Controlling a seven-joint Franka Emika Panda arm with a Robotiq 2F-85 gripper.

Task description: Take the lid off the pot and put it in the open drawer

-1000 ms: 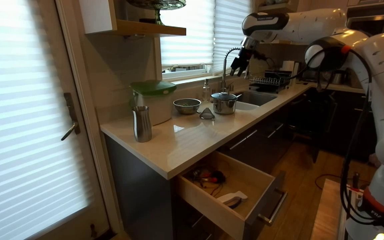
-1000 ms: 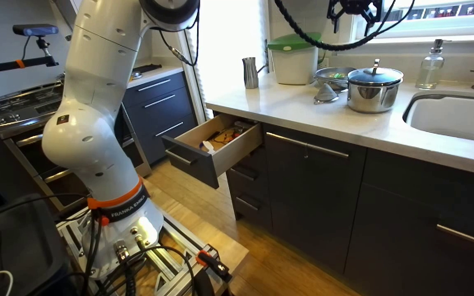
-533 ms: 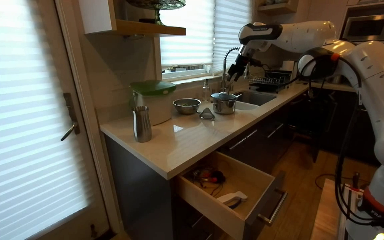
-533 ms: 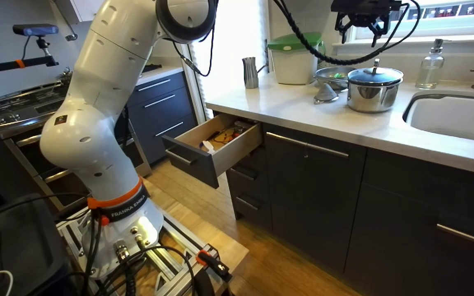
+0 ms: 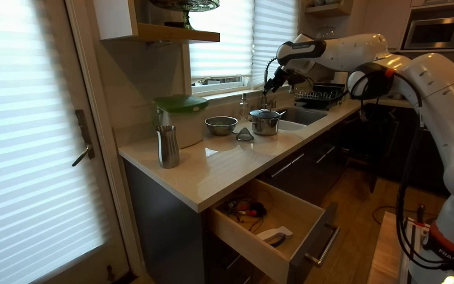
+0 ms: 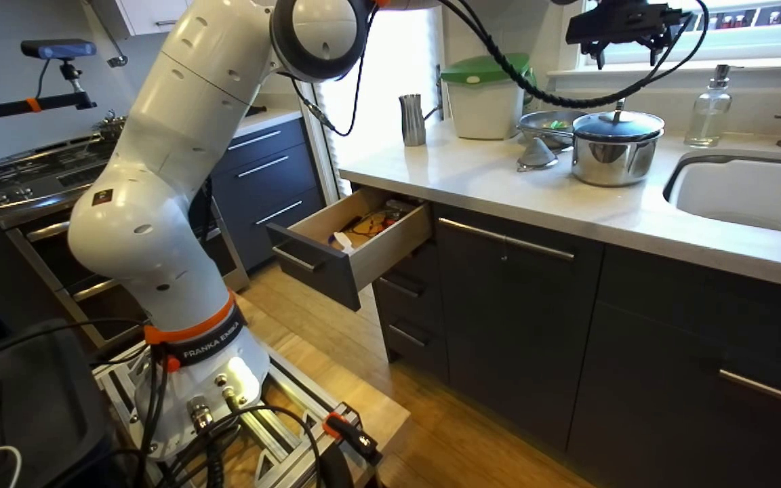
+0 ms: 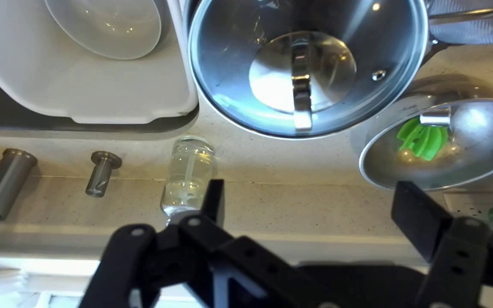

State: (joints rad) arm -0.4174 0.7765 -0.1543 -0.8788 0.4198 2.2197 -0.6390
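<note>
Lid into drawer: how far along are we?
Done: drawer is open. In hand: the grasp, not yet made; the claw hangs open above the lid. Left: the lid still sits on the pot, so grip, lift and place it inside the drawer.

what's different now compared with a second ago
The gripper has come down closer to the lid and tilted more, its fingers apart; it has taken hold of nothing and let nothing go. The lid stays on the pot and the drawer stays open.
</note>
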